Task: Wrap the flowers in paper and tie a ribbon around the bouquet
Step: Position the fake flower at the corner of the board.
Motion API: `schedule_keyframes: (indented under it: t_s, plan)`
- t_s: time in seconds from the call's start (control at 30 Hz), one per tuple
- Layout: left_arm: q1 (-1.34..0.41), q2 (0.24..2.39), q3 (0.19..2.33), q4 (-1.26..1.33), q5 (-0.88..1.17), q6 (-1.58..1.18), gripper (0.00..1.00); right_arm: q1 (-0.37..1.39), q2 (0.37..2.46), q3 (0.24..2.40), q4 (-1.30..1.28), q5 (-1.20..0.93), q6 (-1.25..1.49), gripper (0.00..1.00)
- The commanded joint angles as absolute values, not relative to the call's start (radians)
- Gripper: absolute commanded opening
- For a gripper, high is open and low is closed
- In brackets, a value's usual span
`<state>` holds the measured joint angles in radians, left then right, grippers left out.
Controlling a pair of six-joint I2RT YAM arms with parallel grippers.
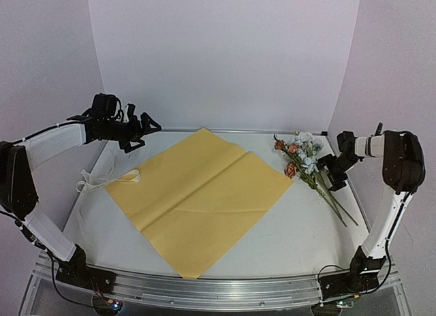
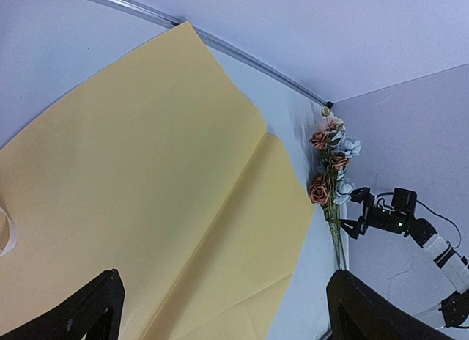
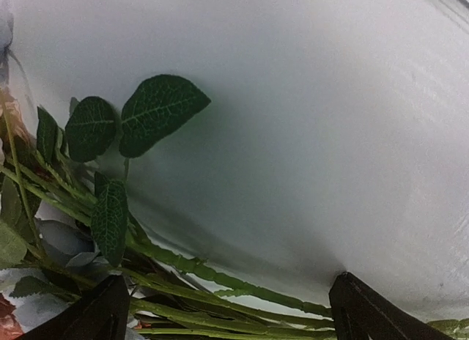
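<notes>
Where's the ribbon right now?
In the top view, the ribbon lies on the left side, at the left corner of the paper, nearer the arm bases than the left gripper.

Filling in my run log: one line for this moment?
paper flat, yellow side up | flowers right of paper | ribbon left of paper | left gripper open | right gripper open at flowers

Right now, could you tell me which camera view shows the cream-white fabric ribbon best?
The top external view: the cream-white fabric ribbon lies in full view, looped beside the left corner of the yellow-tan paper sheet. The left wrist view catches only a sliver at its left edge; the right wrist view shows none of it.
</notes>
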<state>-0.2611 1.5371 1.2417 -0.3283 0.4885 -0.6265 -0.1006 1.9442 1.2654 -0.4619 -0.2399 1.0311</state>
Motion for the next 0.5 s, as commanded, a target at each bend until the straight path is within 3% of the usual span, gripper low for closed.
schedule_keyframes:
  t_s: [0.0,0.47]
  plan:
    - [-0.264,1.498,1.233,-0.279,0.508,-0.629,1.00,-0.048,1.889,1.201,-0.411,-0.246,1.122,0.98]
    - [-0.264,1.502,1.220,-0.270,0.510,-0.637,1.00,0.124,1.675,0.949,-0.204,-0.179,1.306,0.98]
